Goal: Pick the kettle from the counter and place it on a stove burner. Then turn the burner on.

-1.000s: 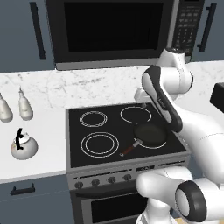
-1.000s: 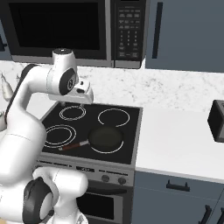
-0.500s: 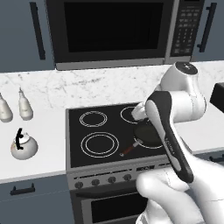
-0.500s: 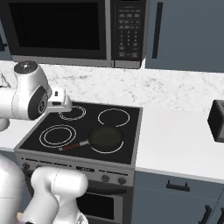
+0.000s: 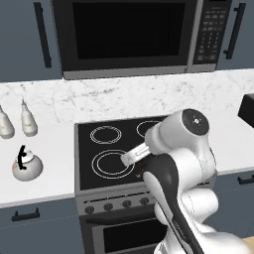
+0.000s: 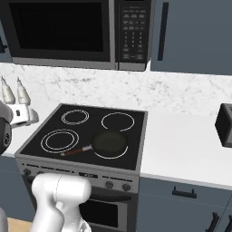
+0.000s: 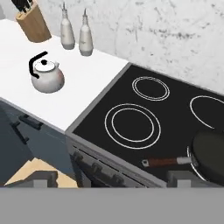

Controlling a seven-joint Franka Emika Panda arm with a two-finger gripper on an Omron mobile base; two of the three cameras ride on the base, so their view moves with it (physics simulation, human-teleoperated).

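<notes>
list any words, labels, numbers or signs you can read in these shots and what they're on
No text can be read anywhere.
Microwave keypad: rows of pale marks, too small and blurred to read.
Stove knobs: no legible markings.
Kettle: faint reddish marks, not readable as letters.
Two bottles: no label visible.

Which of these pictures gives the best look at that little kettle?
The hand view: the kettle sits unobstructed on the counter, showing its black handle, lid knob and spout. The left base view shows it smaller, near the picture's left edge.
</notes>
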